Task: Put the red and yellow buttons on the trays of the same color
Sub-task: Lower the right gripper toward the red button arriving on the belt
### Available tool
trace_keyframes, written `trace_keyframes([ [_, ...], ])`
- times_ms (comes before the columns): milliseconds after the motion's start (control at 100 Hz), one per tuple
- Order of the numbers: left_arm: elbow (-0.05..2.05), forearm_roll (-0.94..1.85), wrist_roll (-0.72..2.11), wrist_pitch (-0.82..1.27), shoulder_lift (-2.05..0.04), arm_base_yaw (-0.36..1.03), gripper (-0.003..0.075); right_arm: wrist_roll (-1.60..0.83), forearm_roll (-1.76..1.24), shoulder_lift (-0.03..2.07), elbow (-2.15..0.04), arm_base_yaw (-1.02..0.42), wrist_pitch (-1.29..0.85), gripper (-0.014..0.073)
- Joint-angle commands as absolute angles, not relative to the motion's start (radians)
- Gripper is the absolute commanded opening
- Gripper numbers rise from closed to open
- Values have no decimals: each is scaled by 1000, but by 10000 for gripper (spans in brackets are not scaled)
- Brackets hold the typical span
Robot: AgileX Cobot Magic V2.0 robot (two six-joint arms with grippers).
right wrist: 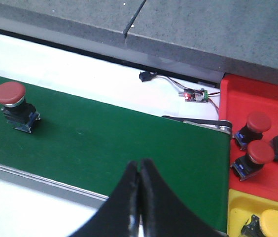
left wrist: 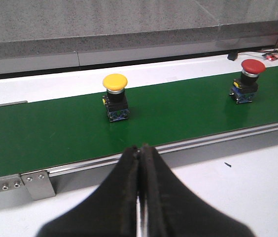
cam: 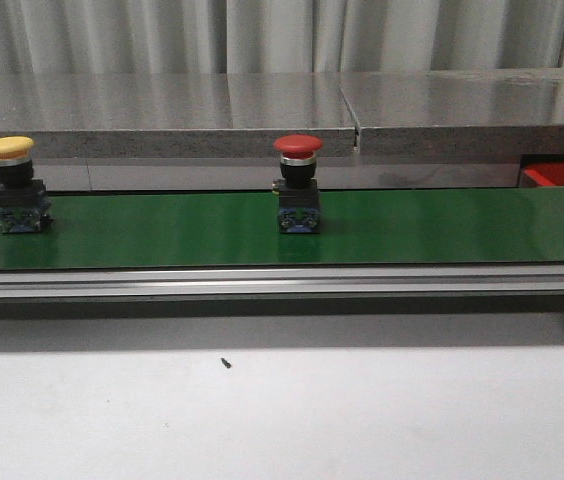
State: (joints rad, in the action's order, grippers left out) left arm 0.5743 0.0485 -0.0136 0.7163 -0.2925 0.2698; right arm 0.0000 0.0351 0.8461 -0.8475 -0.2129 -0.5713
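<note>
The red button (cam: pixel 297 183) is seen upright at the belt's middle in the front view, with the yellow button (cam: pixel 9 183) well apart from it at 9 o'clock, near the left edge; neither has been picked up. In the right wrist view, three red buttons (right wrist: pixel 257 126) are already held in the red tray (right wrist: pixel 257 96), and one yellow button (right wrist: pixel 272 222) lies in a yellow tray (right wrist: pixel 240 205) just beside it, past the end of the green belt (right wrist: pixel 129 143). Two placements are judged to remain. The left gripper (left wrist: pixel 141 153) and right gripper (right wrist: pixel 139 170) are pressed shut on nothing, short of the belt. A small circuit board (right wrist: pixel 195 96) with wires lies behind the belt; nothing is seen blocking either button.
</note>
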Motion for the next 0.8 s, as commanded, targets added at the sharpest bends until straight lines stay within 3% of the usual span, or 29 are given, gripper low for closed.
trace_keyframes([
  [0,599,60,-24,647,-301,276,-19,-6,47,931,-952,-221,-558,76],
  [180,599,60,-24,647,-301,276,-19,-6,45,1094,-1094,-248,-655,435],
  [320,599,60,-24,647,-301,276,-19,-6,36,1215,-1207,-267,-748,589],
  [790,599,60,-24,647,-301,276,-19,-8,27,1552,-1513,-399,-1007,598],
])
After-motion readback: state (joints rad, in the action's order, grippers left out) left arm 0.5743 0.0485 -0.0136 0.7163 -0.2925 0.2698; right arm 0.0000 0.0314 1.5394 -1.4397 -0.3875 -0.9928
